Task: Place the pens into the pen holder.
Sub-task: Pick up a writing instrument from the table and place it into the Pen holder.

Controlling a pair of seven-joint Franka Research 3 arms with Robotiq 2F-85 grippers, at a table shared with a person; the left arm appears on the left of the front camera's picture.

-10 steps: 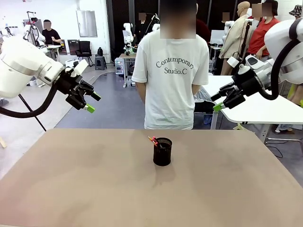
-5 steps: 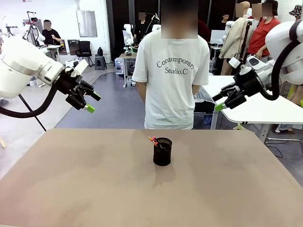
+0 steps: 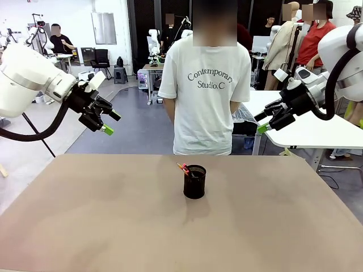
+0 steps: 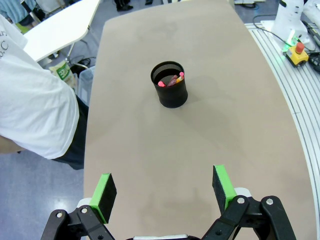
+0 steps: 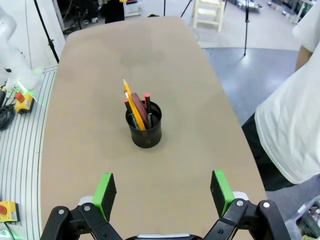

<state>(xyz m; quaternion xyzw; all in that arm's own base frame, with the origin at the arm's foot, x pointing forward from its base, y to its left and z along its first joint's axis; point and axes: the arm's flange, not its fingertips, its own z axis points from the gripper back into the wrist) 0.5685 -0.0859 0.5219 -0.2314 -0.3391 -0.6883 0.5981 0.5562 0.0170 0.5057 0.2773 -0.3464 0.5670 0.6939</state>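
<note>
Brown tabletop [image 3: 85,226] carries the pen holder [image 3: 194,181] at its middle, all the pens [image 5: 136,107] standing inside, leaning on the rim. They look light, stiff and thin; I'd pinch mid-shaft. My left gripper [image 4: 162,190] and right gripper [image 5: 162,192] hang high, fingers wide, empty.

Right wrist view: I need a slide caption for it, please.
Open right pincer hovers above the table, where the pen holder stands with the pens inside.

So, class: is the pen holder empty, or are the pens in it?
The pens are in it. They stand in the upright pen holder, leaning on its rim, tips sticking out above.
</note>
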